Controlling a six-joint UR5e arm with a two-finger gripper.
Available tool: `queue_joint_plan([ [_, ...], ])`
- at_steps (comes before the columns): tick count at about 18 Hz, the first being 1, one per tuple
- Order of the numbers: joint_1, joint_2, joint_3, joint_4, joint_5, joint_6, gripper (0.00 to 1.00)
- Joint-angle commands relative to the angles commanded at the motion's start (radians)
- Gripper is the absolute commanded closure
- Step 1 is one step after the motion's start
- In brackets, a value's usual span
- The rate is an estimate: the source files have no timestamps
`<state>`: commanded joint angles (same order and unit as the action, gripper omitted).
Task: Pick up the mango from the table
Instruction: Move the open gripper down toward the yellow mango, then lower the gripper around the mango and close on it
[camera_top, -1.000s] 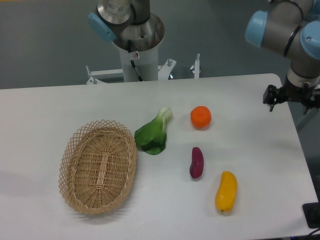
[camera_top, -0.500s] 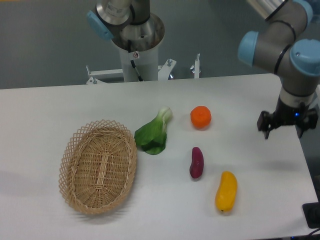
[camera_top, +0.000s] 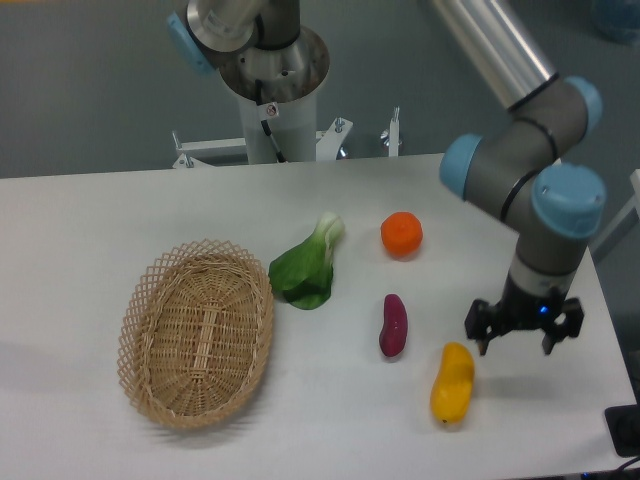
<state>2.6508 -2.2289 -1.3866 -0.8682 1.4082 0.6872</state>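
The mango (camera_top: 452, 384) is a smooth yellow-orange elongated fruit lying on the white table (camera_top: 100, 220) near the front right. My gripper (camera_top: 523, 337) hangs just right of and slightly behind the mango's upper end, above the table. Its two dark fingers (camera_top: 481, 334) are spread apart and hold nothing. The left finger is close to the mango's top end; I cannot tell whether it touches.
A dark purple sweet potato (camera_top: 393, 325) lies just left of the mango. A round orange fruit (camera_top: 401, 234) sits behind it. A green bok choy (camera_top: 308, 265) lies mid-table. A wicker basket (camera_top: 196, 332) stands at the left. The table's right edge is close to the gripper.
The gripper has moved from the far right edge of the table forward and left, coming down next to the mango. The objects have not moved.
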Motion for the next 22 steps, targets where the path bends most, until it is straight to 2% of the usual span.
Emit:
queue_joint_plan([
  [5,-0.037,-0.008,-0.038,0.011,0.012,0.006,0.0],
  [14,-0.043,-0.037,-0.045,0.032,0.021,0.018,0.0],
  [15,-0.043,-0.041,-0.043,0.034,0.021,0.018,0.04],
  [17,-0.041,-0.044,-0.041,0.034,0.021,0.015,0.27],
  [18,-0.043,-0.043,-0.043,0.037,0.021,0.015,0.32],
  [19,-0.043,-0.043,-0.043,0.038,0.021,0.017,0.37],
  [22,-0.041,-0.04,-0.04,0.04,0.02,0.017,0.41],
])
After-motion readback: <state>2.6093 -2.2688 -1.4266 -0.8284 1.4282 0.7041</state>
